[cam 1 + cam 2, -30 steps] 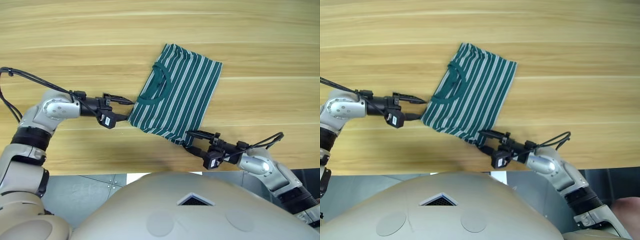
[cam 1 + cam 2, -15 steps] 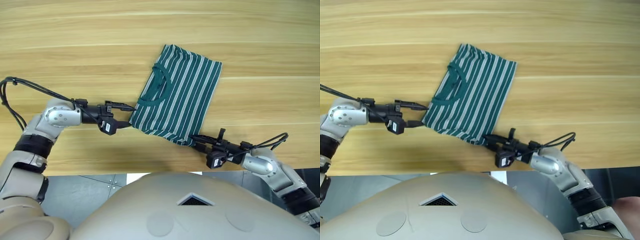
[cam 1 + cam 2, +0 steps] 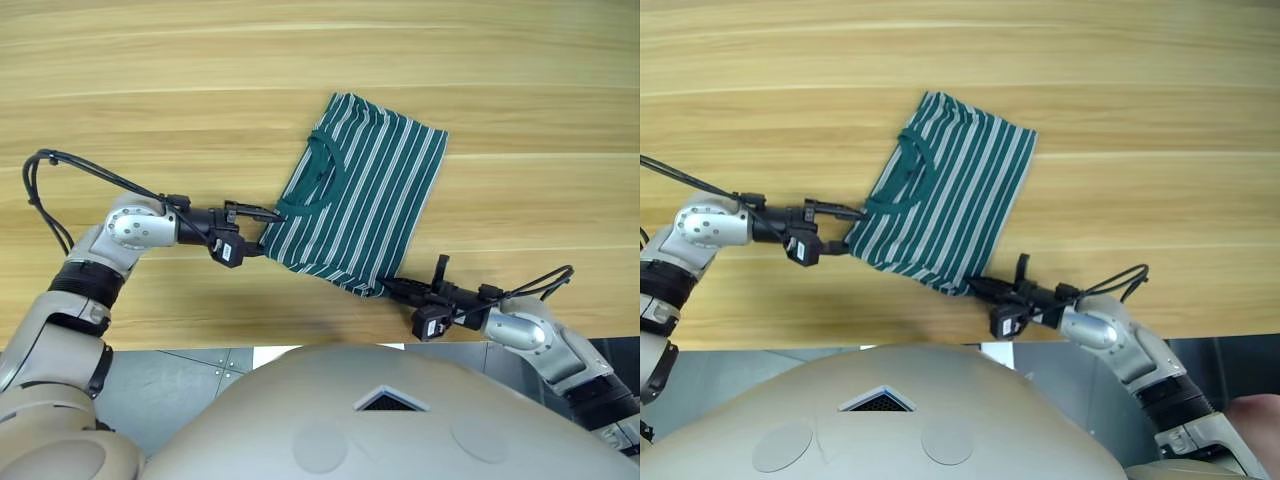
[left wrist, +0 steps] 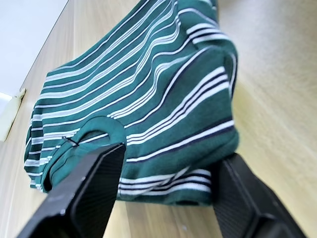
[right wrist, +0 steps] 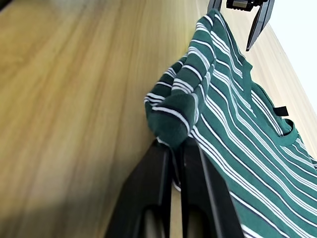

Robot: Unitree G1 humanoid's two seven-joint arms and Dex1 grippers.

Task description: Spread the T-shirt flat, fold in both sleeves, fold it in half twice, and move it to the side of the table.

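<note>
seemingly a lab: long wood-grain table [image 3: 140, 60], grey tiled floor [image 3: 185, 368] below.

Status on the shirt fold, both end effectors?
Left end effector open, straddling the near left corner of the T-shirt. Right end effector shut on its near right corner. T-shirt folded, on the table. Nothing blocking either arm.

We find the folded T-shirt [image 3: 360, 195] lying askew on the table [image 3: 150, 80], toward the front edge, its collar side turned to the left. At its left near corner sits the left gripper [image 3: 263, 231], one finger on either side of the cloth's fold. At the nearest corner, further right and closer to us, the right gripper [image 3: 386, 287] has the hem pinched between its fingers.
</note>
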